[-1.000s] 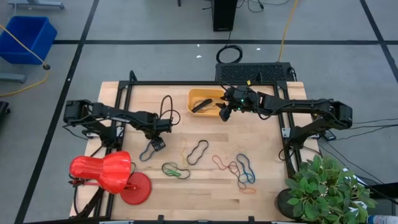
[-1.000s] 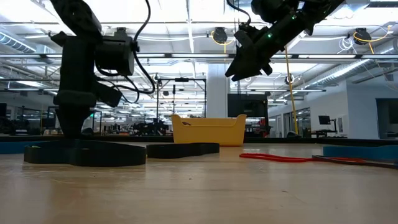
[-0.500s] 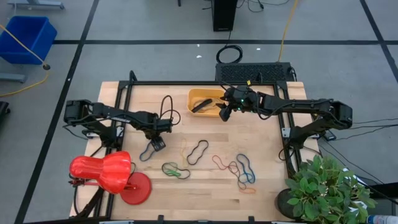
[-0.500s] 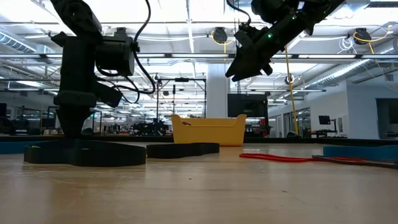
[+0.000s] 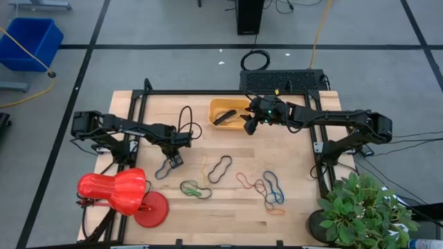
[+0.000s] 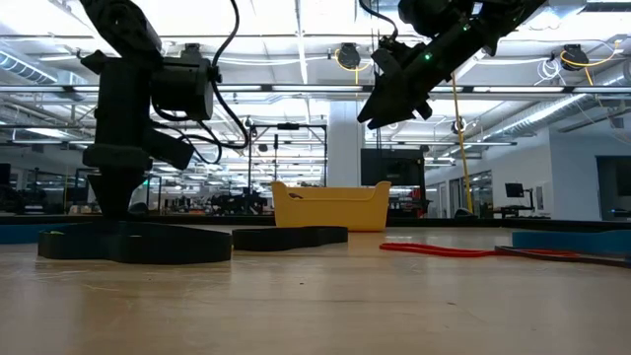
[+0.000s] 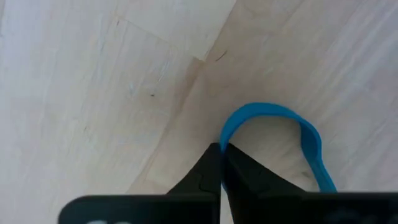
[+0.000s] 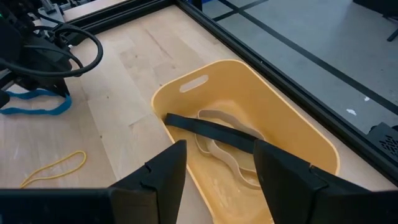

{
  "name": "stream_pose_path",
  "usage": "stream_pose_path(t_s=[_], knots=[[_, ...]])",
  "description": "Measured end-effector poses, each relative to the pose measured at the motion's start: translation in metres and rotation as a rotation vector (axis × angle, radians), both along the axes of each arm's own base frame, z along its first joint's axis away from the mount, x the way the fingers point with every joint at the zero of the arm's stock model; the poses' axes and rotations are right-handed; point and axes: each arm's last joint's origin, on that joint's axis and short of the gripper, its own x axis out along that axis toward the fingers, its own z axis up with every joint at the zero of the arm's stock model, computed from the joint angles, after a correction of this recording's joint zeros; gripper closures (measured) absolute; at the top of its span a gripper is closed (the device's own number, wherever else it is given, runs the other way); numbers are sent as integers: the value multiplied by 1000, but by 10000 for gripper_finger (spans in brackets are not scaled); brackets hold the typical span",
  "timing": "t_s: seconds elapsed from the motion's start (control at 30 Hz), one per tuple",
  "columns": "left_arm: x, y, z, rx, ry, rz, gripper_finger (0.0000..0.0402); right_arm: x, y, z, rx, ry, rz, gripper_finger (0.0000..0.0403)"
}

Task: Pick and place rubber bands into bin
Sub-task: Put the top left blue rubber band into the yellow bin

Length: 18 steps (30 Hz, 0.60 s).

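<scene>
My left gripper [image 5: 174, 158] points straight down at the table's left middle, shut on a blue rubber band [image 7: 268, 111] that lies flat on the wood. My right gripper [image 5: 250, 123] hovers open above the near right corner of the orange-yellow bin [image 5: 220, 105] at the table's far middle. Inside the bin lie a black band [image 8: 211, 129] and a tan band [image 8: 217, 152]. More bands lie loose on the table: a black one [image 5: 220, 168], a thin yellow one [image 5: 205, 166], a green-and-black pair [image 5: 194, 189], and red [image 5: 247, 181], teal [image 5: 273, 187] and orange [image 5: 276, 210] ones. My left gripper pinches the blue band at one end of its loop [image 7: 225, 138] between its two fingertips. The fingers come from above, pointing down. The rest of the band lies slack on the table beyond the fingertips.
A red desk lamp [image 5: 122, 193] stands at the table's near left corner, close to my left arm. A potted plant [image 5: 367, 207] sits off the near right corner. A black frame [image 5: 208, 93] runs along the table's edges. A blue crate [image 5: 28, 43] stands on the floor far left.
My left gripper has shut on the blue band while staying in place above the table. The band still lies on the wood. My right arm has kept still over the bin.
</scene>
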Motion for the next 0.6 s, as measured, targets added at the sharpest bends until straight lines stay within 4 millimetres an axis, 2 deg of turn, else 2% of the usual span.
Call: stream_pose_path(t_s=[0.2,0.4,0.47,0.6], knots=[[0,0,0,-4,0,-3,395,0,0,0,0,0,0,222],[2,-3,5,-82,-29,-64,396,0,0,0,0,0,0,222],[6,-2,11,-75,-60,-93,394,0,0,0,0,-1,0,222],[25,2,38,-47,-175,-183,395,0,0,0,-1,-4,0,222]])
